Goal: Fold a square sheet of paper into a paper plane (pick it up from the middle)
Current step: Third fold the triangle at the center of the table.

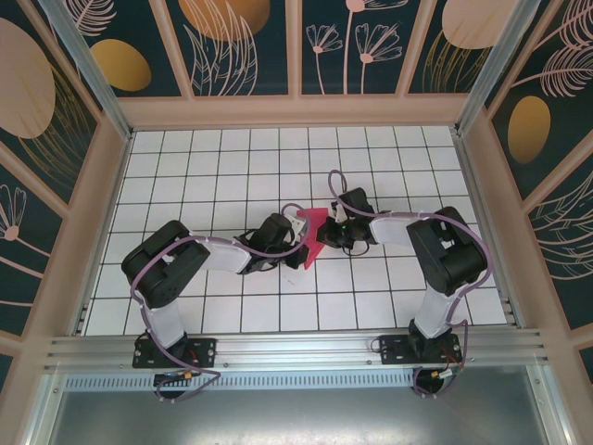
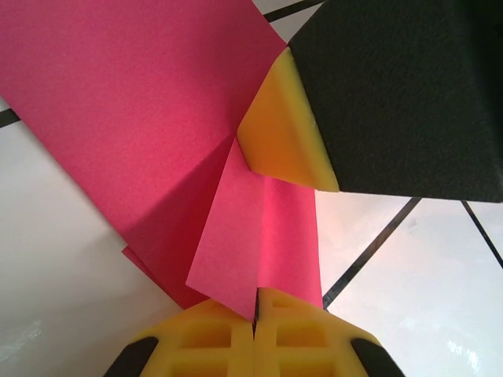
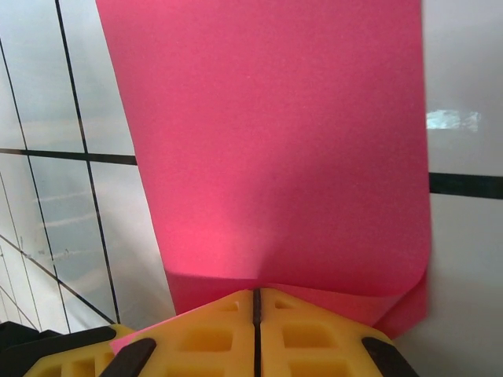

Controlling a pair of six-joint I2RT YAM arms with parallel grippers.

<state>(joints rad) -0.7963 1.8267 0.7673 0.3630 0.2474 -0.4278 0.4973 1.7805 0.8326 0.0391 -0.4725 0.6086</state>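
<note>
Top external view, centre of frame: the partly folded sheet of paper is between the left gripper and right gripper, the left jaws clamped together on a paper edge, the right jaws slightly open. Risk: opposed pulling could tear the thin sheet, and uneven tension could skew the crease. Grippers overlap the paper, hiding its outline; whether it touches the table cannot be told.
</note>
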